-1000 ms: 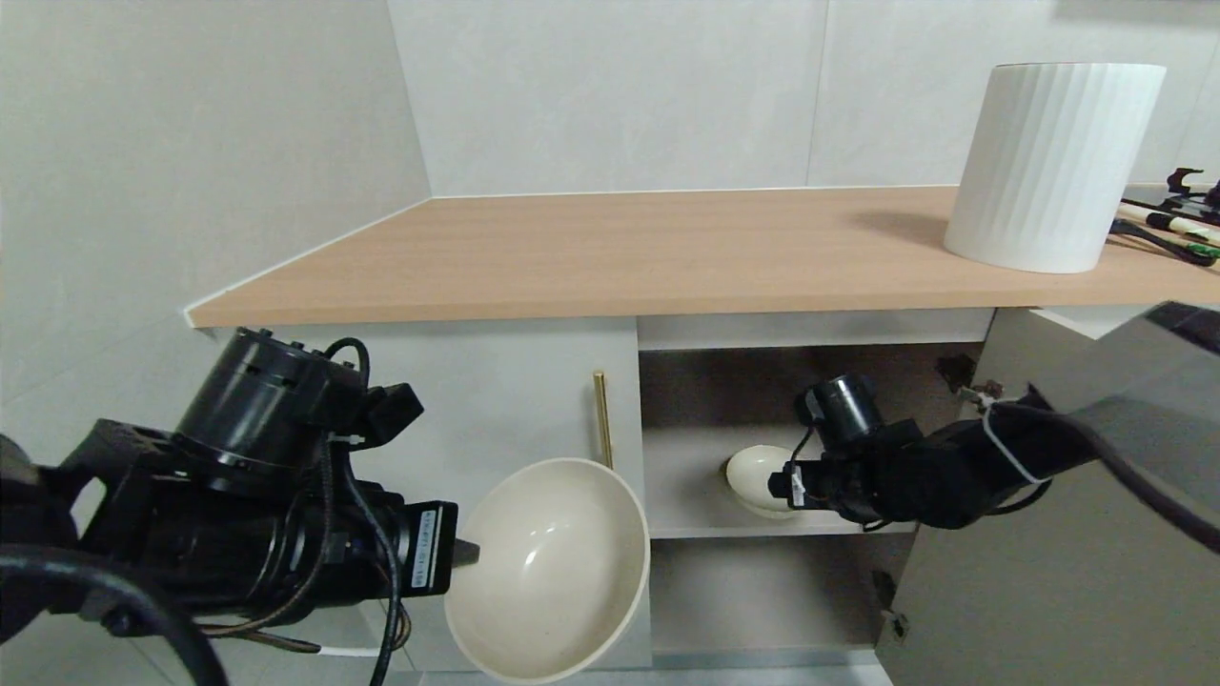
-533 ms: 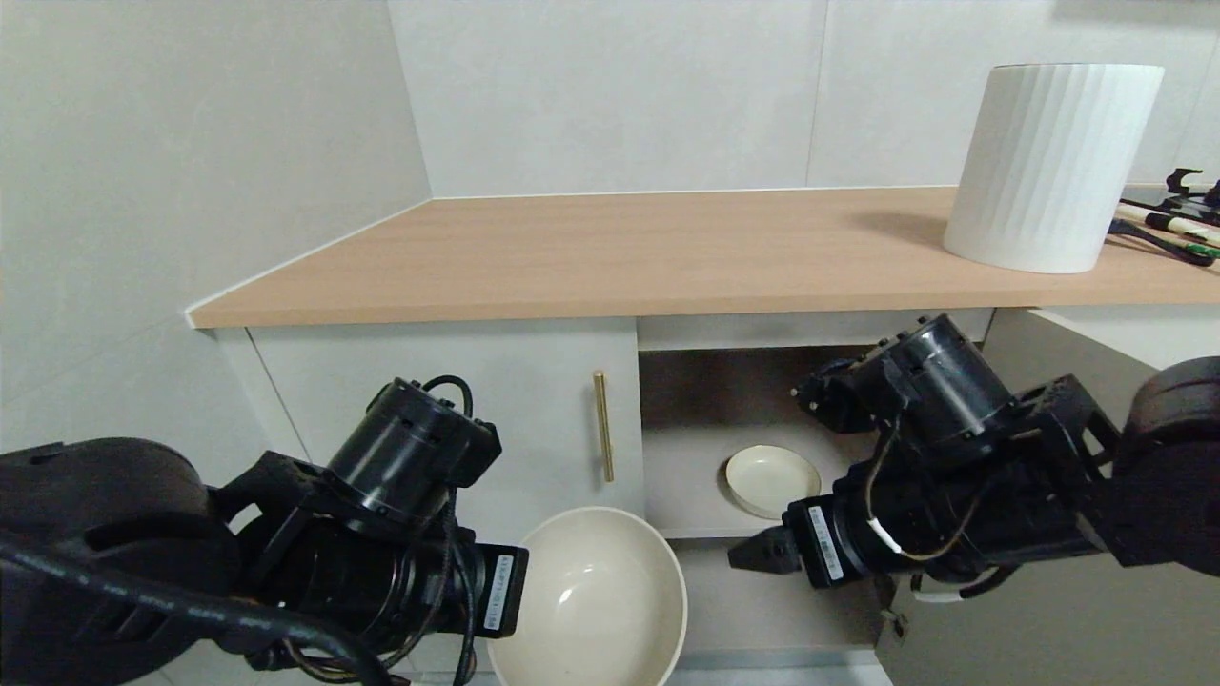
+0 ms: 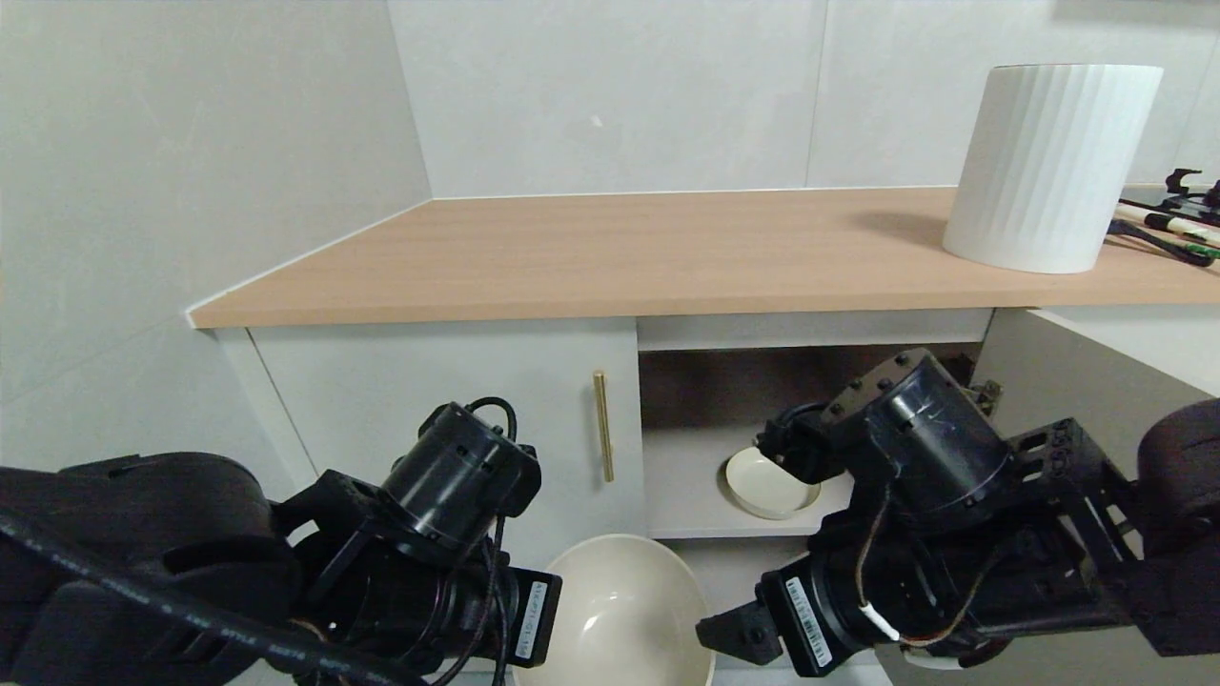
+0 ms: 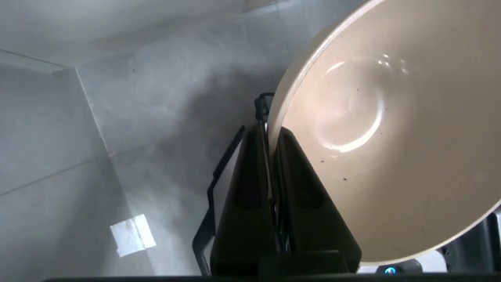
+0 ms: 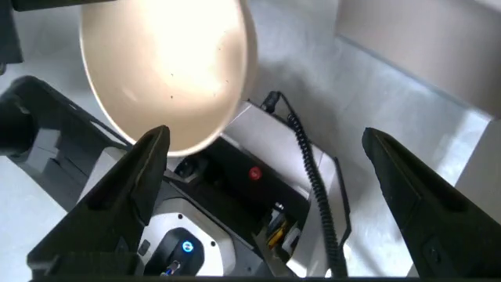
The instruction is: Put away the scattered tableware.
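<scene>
1. The right gripper (image 5: 264, 147) has pulled back out of the grey cabinet, where it was at the shelf (image 3: 681, 476) a second ago. It now hangs low in front of the opening, with its fingers spread wide and nothing between them.
2. The small cream dish (image 3: 762, 481) lies released on that shelf, so this piece looks put away.
3. The left gripper (image 4: 270, 145) pinches the rim of the large cream ceramic bowl (image 3: 620, 610), one finger inside and one outside.
4. That bowl has dropped lower and drifted from the closed door with the brass bar handle (image 3: 601, 426) toward the open side. It now sits just below the shelf's front edge.
5. Judging from this, the bowl goes in next, and the right arm stands close to its path.
</scene>
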Tool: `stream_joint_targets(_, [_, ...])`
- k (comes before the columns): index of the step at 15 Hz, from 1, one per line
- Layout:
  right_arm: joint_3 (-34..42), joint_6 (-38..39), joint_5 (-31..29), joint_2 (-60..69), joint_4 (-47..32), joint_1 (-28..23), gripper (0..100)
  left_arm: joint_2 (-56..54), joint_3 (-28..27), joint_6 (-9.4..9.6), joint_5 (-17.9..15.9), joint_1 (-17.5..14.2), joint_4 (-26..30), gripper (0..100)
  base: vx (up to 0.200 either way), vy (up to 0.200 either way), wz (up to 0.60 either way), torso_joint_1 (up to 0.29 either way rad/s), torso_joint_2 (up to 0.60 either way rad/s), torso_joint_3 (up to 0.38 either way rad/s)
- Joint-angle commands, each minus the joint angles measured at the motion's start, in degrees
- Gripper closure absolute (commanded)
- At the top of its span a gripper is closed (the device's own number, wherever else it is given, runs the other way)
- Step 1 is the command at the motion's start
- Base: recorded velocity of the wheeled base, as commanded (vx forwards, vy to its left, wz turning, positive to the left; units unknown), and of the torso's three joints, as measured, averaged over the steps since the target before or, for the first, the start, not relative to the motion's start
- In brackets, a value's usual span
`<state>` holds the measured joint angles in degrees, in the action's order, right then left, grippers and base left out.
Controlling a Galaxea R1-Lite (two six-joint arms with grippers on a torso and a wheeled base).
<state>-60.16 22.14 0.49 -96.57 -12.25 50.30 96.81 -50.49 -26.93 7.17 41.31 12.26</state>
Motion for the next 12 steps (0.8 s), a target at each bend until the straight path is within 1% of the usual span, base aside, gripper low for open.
stream_joint_targets(1, [-0.2, 0.5, -1.1, -3.3, 0.3, 1.1, 0, 0.0, -0.1, -0.14, 0.1, 0.1, 0.0, 100, 0.000, 0.000, 0.00, 0.000, 0.00, 0.000])
stream_joint_targets(3, [0.4, 1.9, -4.8, -6.3, 5.0, 2.3, 0, -1.5, -0.2, -0.14, 0.1, 0.1, 0.1, 100, 0.000, 0.000, 0.00, 0.000, 0.00, 0.000])
stream_joint_targets(6, [0.1, 3.2, -5.8, -7.5, 6.1, 2.4, 0, -1.6, -0.1, -0.14, 0.1, 0.1, 0.2, 100, 0.000, 0.000, 0.00, 0.000, 0.00, 0.000])
stream_joint_targets(7, [0.1, 3.2, -5.8, -7.6, 6.1, 2.4, 100, -1.5, 0.0, -0.23, 0.1, 0.1, 0.2, 100, 0.000, 0.000, 0.00, 0.000, 0.00, 0.000])
stream_joint_targets(12, [0.1, 3.2, -5.8, -7.8, 6.1, 2.3, 100, -2.0, 0.0, -0.23, 0.2, 0.3, 0.3, 100, 0.000, 0.000, 0.00, 0.000, 0.00, 0.000])
